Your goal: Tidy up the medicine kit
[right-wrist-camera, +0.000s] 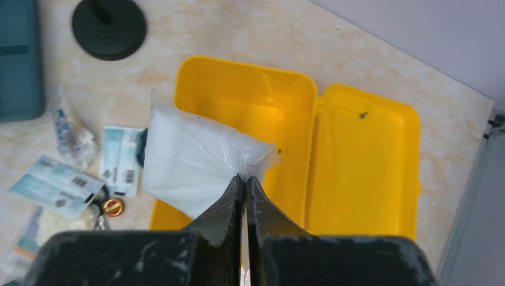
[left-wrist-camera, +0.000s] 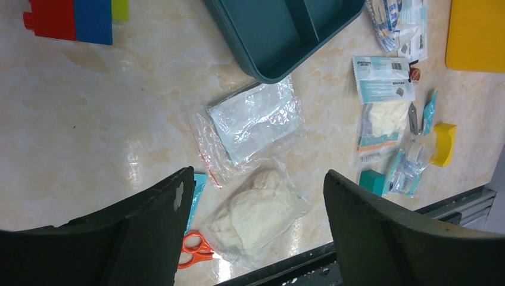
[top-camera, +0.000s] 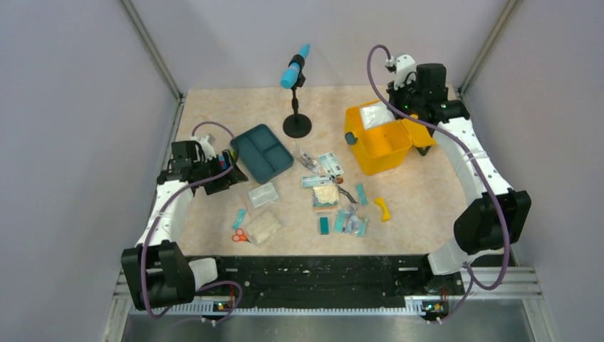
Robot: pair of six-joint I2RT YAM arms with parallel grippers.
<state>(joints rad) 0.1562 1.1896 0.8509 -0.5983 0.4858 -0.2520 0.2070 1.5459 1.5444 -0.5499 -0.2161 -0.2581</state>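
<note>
**Bag poised over open kit**

The right jaws, clenched on a clear bag, hang directly above the kit, which sits at 2 o'clock on the surface. In the wrist view its box runs 12-to-6, with the lid at 3. The right arm reaches far forward, wrist down. The left jaws gape empty at 9.

1. Left pincer: fingers spread wide with nothing between them, above the marbled counter.
2. Teal divided insert tray, at the top edge.
3. Clear zip bag at the tray's corner, adjoining a gauze bag.
4. Orange scissors, bottom.
5. Yellow curved piece, right.
</note>
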